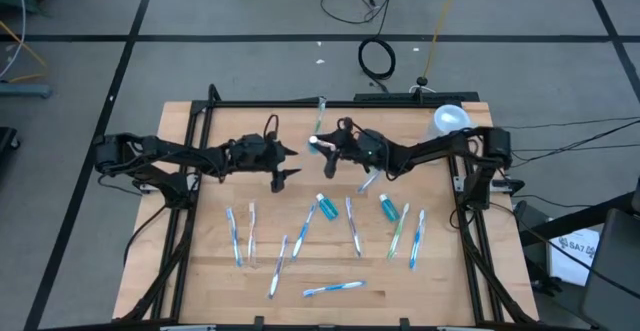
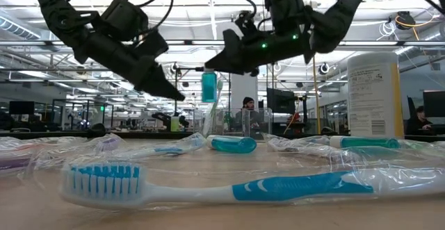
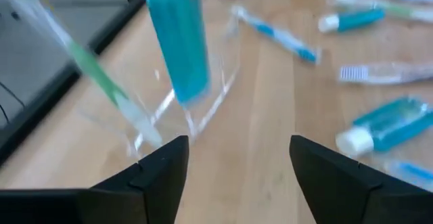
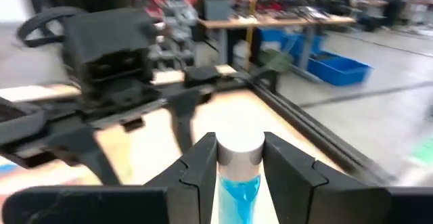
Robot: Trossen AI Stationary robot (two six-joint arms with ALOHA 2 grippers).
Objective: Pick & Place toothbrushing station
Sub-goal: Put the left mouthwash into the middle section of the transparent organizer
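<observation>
The toothbrushing station [image 3: 203, 112] is a clear plastic holder standing on the table's far middle, also seen in the low view [image 2: 224, 119]. A green toothbrush [image 3: 101, 82] leans in it. My right gripper [image 4: 240, 158] is shut on a blue toothpaste tube [image 3: 177, 41] that hangs at the holder; I cannot tell if the tube's lower end is inside. My left gripper [image 3: 237, 163] stands open just left of the holder, holding nothing, and shows in the high view [image 1: 292, 162]. My right gripper pinches the tube's white cap [image 4: 240, 148] between its two fingertips. The fingers come level from the table's right side. The tube hangs upright below them, cap up, its blue body [image 2: 208, 85] clear of the table.
Several wrapped toothbrushes and toothpaste tubes [image 1: 326, 207] lie across the table's near half, one toothbrush [image 2: 208, 185] right before the low camera. A whitish cylinder [image 1: 450, 121] stands at the far right corner. A person [image 2: 248, 108] sits in the room behind.
</observation>
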